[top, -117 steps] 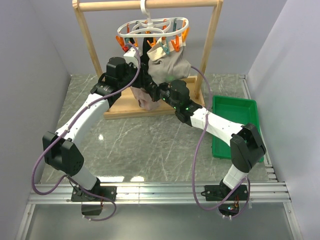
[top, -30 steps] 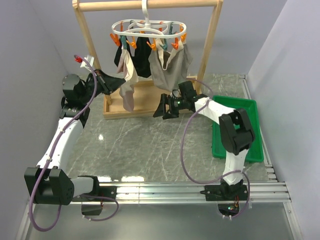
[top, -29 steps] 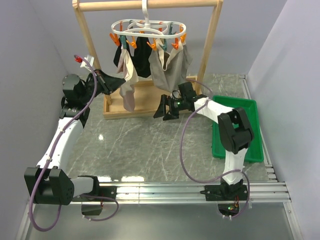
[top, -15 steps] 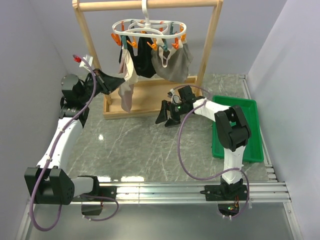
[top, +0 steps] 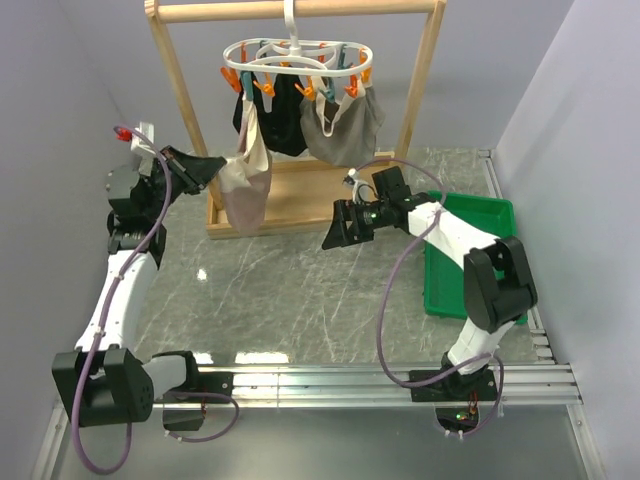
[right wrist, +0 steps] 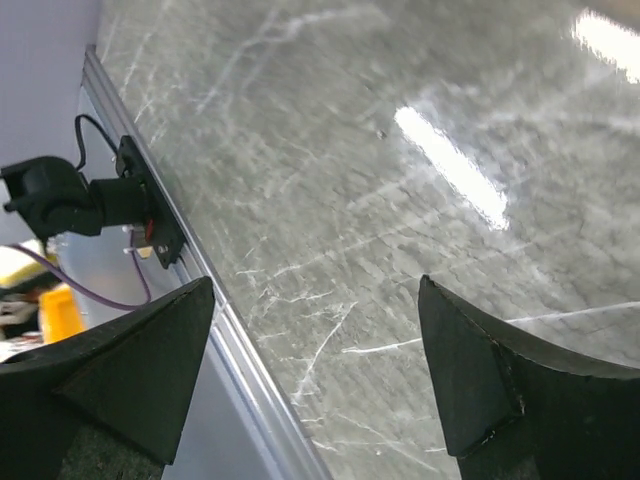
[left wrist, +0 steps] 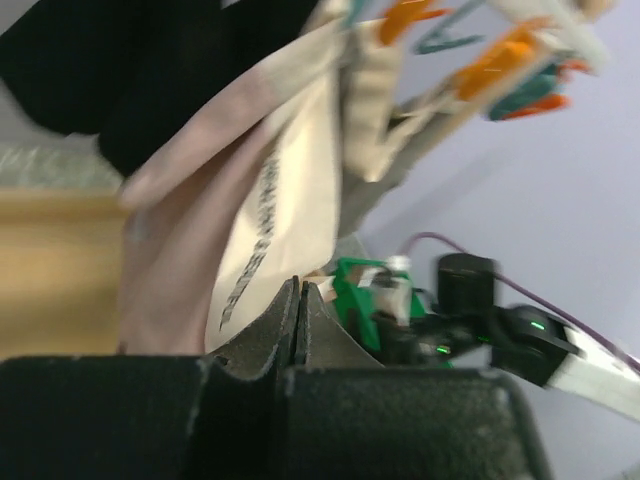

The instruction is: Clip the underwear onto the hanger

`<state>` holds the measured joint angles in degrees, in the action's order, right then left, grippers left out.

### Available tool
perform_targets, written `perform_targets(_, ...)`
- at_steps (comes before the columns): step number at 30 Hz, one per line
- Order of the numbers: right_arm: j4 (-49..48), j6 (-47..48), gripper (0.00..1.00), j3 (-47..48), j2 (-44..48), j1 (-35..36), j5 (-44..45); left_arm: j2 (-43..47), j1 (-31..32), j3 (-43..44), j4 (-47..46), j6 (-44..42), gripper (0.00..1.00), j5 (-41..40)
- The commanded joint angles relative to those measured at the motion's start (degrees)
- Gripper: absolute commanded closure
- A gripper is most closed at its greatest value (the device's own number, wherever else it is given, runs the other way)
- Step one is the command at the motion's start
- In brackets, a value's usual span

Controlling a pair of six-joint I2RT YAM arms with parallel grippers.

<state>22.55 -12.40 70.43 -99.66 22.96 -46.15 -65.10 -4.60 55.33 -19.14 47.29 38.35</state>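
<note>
The white oval hanger hangs by its hook from the wooden rail, orange and teal pegs dangling. The pink-beige underwear hangs from a peg at the hanger's left end and is drawn out to the left. My left gripper is shut on its left edge. In the left wrist view the jaws are pressed together, with the cream waistband of the underwear running up from the tips toward the pegs. My right gripper hovers open over the table, right of the underwear; nothing lies between its fingers.
A black garment and a grey-taupe garment are pegged beside the underwear. The wooden rack stands on a base board at the back. A green tray lies on the right under the right arm.
The left gripper has pulled back to the left, spreading the underwear wider. The right gripper has shifted right and slightly away from the rack, now open.
</note>
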Motion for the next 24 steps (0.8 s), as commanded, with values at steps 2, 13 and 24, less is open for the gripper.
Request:
perform_targets(2,-1.18,5.63,0.11,-1.52,6.22,-0.20,-0.26,-3.27,-0.32,-0.58,7.18,-0.18,1.00,-7.85)
perform_targets(13,-2.68,8.27,0.12,2.51,7.64,0.07,0.18,-8.81,0.30,2.76,6.56,0.97,0.99,-4.33)
perform_targets(24,-6.36,6.61,0.13,7.44,6.67,0.16,2.38,-11.98,0.38,5.75,4.63,-1.67,0.81,-0.38)
